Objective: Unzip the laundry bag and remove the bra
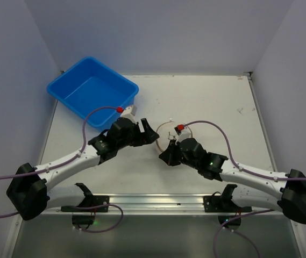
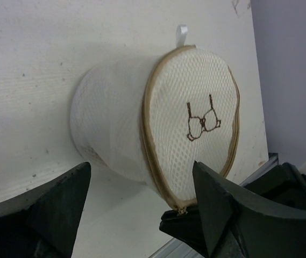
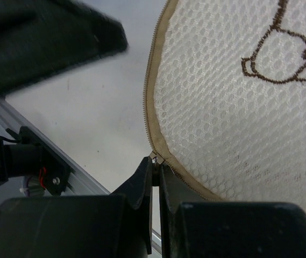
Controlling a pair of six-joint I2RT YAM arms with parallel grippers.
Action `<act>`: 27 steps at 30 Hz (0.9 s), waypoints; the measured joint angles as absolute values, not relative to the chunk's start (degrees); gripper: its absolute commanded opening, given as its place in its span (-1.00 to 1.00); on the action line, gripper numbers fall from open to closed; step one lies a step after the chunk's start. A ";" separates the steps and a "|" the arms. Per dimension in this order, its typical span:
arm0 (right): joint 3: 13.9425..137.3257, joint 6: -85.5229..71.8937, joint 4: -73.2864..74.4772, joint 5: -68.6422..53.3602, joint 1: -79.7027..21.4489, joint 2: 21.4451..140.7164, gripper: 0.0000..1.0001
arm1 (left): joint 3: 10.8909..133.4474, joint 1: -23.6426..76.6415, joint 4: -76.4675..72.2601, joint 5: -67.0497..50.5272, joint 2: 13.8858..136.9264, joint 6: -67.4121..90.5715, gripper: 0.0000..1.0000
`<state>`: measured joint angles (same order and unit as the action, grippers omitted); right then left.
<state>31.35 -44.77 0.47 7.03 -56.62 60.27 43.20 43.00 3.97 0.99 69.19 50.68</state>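
Observation:
The laundry bag (image 2: 158, 123) is a cream mesh drum with tan zip trim, standing upright on the white table; its round face carries a brown bra outline (image 2: 203, 122). From above, its tan rim (image 1: 167, 127) and the bra outline show between the two grippers. My left gripper (image 2: 141, 165) is open, its fingers wide apart just short of the bag and touching nothing. My right gripper (image 3: 156, 161) is shut on the zipper pull (image 3: 155, 157) at the bag's top edge, which also shows in the left wrist view as the pull (image 2: 182, 210). The bra is hidden.
A blue tub (image 1: 92, 91) stands at the table's back left corner, close behind the left wrist. An aluminium rail (image 1: 153, 201) runs along the near edge. Pale walls close in the table on three sides. A white loop (image 2: 181, 35) sticks out from the bag's far side.

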 measured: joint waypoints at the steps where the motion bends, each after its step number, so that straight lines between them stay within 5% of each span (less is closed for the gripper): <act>1: 32.05 -44.73 -0.03 6.85 -56.62 61.01 -1.00 | 42.74 43.99 3.92 1.37 68.82 51.55 0.50; 5: 33.65 -44.53 -2.09 6.37 -56.62 62.74 -1.00 | 41.54 47.79 2.61 1.69 70.65 53.67 0.06; 8: 33.63 -44.51 -2.59 6.28 -56.62 63.02 -1.00 | 40.42 48.99 -0.45 1.06 73.67 55.51 -0.42; 9: 33.50 -44.51 -2.37 6.31 -56.60 63.07 -1.00 | 40.38 49.12 -1.34 0.80 74.52 55.99 -0.78; 11: 32.77 -44.53 -2.22 6.35 -56.60 63.09 -1.00 | 40.38 49.21 -3.03 0.43 75.50 56.69 -1.00; 27: 24.49 -44.14 -2.42 6.94 -56.45 51.51 -1.00 | 46.13 43.40 -1.91 -5.02 79.79 51.48 -0.97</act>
